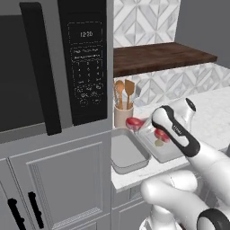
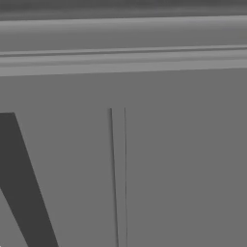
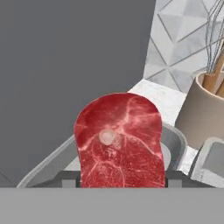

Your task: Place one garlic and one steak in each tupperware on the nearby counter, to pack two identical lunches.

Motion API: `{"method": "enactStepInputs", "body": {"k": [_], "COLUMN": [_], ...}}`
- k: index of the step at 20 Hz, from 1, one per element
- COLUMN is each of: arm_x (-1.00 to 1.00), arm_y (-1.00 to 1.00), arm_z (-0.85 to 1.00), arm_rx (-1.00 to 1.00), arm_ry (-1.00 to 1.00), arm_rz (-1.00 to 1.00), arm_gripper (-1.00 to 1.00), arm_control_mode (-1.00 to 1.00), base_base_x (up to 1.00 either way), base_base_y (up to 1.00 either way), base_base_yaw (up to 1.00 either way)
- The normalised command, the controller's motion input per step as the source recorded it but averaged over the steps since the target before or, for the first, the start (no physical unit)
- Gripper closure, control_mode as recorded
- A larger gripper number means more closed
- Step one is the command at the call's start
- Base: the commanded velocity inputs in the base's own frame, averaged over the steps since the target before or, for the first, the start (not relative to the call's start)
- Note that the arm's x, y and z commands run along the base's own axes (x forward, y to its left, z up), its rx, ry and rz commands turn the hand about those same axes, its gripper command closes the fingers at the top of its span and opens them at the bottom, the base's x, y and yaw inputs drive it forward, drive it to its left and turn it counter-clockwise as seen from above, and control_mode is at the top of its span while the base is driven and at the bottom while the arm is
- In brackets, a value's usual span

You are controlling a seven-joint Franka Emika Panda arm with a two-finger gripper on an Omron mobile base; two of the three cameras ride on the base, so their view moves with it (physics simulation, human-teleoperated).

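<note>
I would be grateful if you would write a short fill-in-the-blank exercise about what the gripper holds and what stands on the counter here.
1. The gripper is closed on a flat red marbled ____.
2. The held slab hangs over the near shallow grey rectangular tray, which lies on the white stone ____.
3. Behind the trays, the beige utensil jar holds wooden ____.
4. The far grey tray already holds a red steak and a pale ____.

Missing words: steak; counter; utensils; garlic
</note>
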Motion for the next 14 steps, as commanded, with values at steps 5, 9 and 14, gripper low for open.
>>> {"method": "enactStepInputs", "body": {"k": [5, 9, 14], "arm_x": [0.44, 0.39, 0.12], "arm_y": [0.21, 0.02, 0.0], "arm_z": [-0.52, -0.25, -0.28], "arm_rx": [0.0, -0.01, -0.04], "arm_ry": [0.18, 0.14, 0.0], "arm_rz": [0.22, 0.09, 0.01], "arm_gripper": [1.0, 1.0, 1.0], "arm_control_mode": [-1.0, -1.0, -1.0], "base_base_x": [0.0, 0.0, 0.0], "base_base_y": [0.0, 0.0, 0.0], "base_base_yaw": [0.0, 0.0, 0.0]}}
